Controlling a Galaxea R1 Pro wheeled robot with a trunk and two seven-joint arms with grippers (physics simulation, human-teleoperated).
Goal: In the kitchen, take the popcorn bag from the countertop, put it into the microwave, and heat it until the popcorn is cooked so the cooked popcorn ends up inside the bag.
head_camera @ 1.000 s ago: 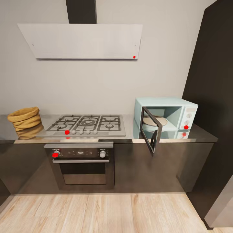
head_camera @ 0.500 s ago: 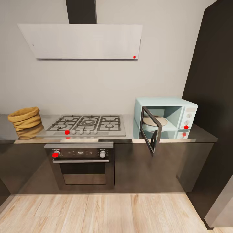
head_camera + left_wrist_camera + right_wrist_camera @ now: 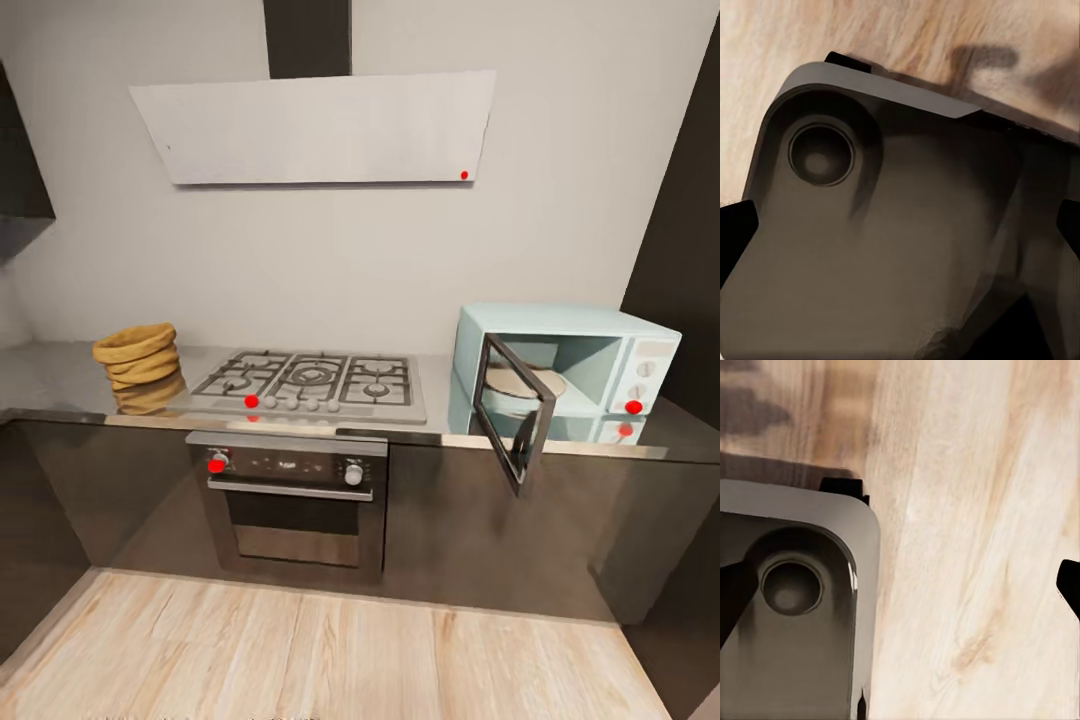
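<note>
Across the far wall runs the countertop, a glossy grey slab over dark cabinet fronts, with the white hood above and the steel oven set beneath the gas hob. At the right end sits the microwave, pale blue, its dark glass door swung wide towards us and a round plate visible inside (ready and waiting, by the look of it). Far left on the slab is the popcorn bag, a tan, wrinkled sack with a rolled rim, standing well apart from the microwave with the hob between them. My read: it will be light and soft, likely to crumple under a hard squeeze, so the thick rolled rim looks the best place to pinch it. Both wrist views look down on the light wood floor and the robot's dark base; the fingertip edges sit wide at the frame sides, so both grippers look parted and empty.
</note>
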